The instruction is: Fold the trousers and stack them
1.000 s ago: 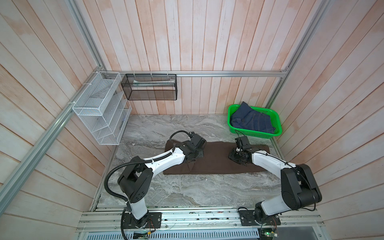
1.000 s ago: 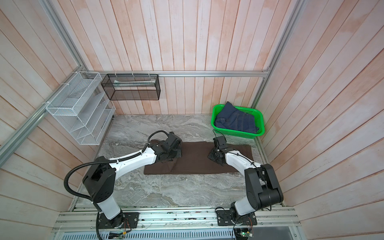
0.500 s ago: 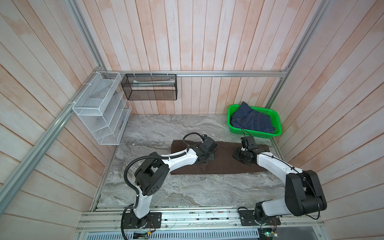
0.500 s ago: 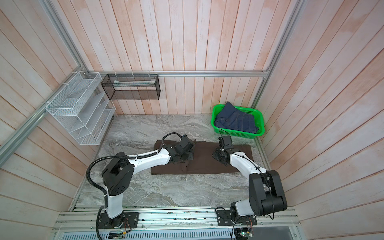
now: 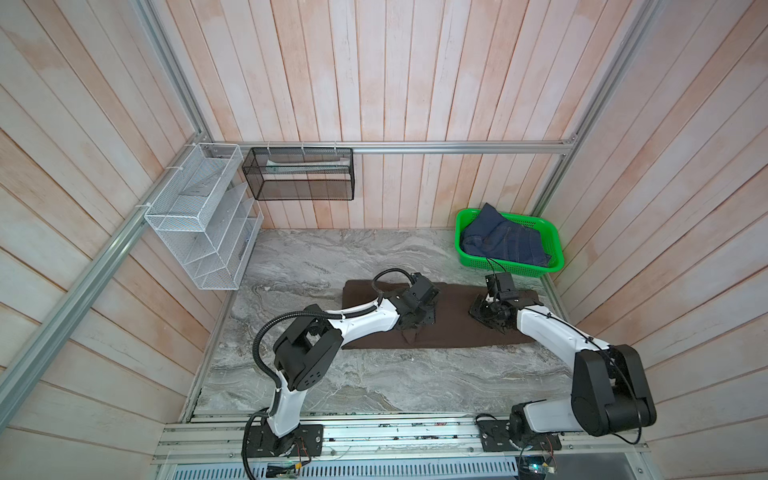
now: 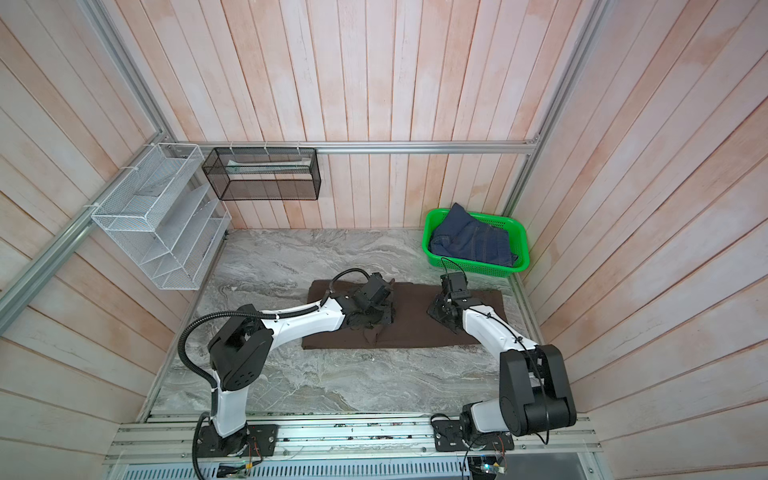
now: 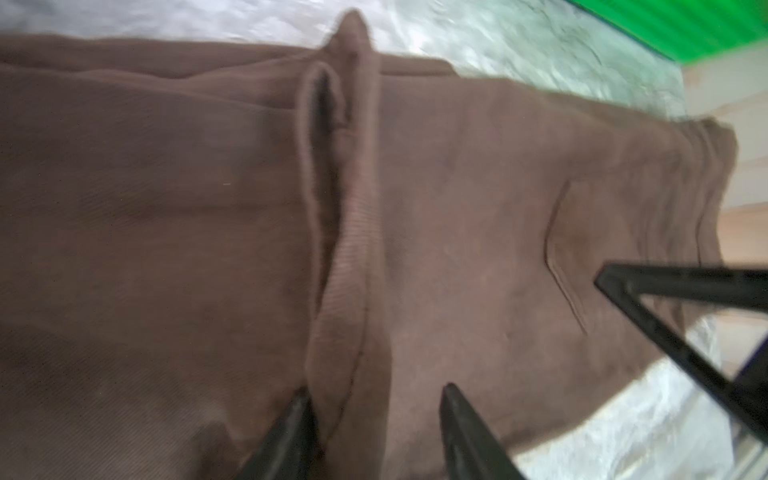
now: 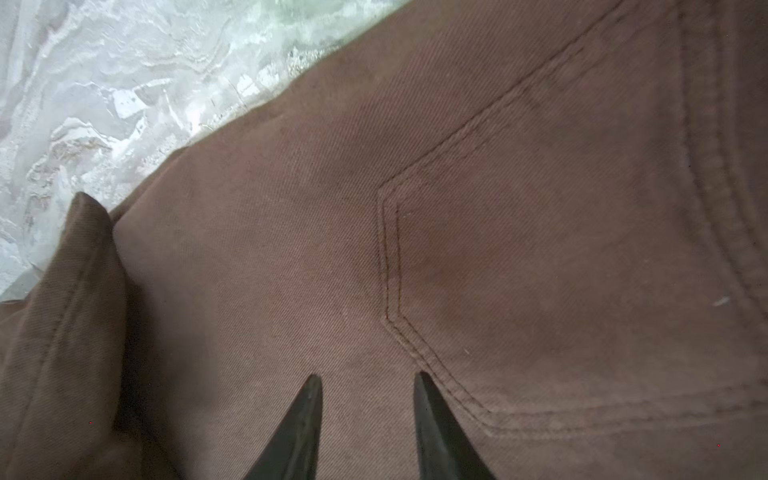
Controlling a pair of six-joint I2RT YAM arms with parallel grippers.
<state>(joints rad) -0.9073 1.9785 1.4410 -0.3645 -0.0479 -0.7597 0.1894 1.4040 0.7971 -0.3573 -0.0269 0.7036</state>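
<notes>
As the trousers (image 5: 453, 332) lie in a long strip across the table (image 5: 332, 257), I judge one fold laid. My left gripper (image 7: 376, 392) gapes over the leg hem (image 7: 345, 249), apparently gripping nothing in that blur. The right gripper (image 8: 368, 376) hangs parted and empty beside the pocket stitching (image 8: 390, 257). Next calls for a fresh pinch to fold again.

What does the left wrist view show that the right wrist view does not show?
Only the left wrist view: a corner of the green basket and some wooden wall. Only the right wrist view: the pocket seam as two clear stitch rows. Both: the trousers, the marble tabletop, and open jaws, of the left gripper and the right gripper.
</notes>
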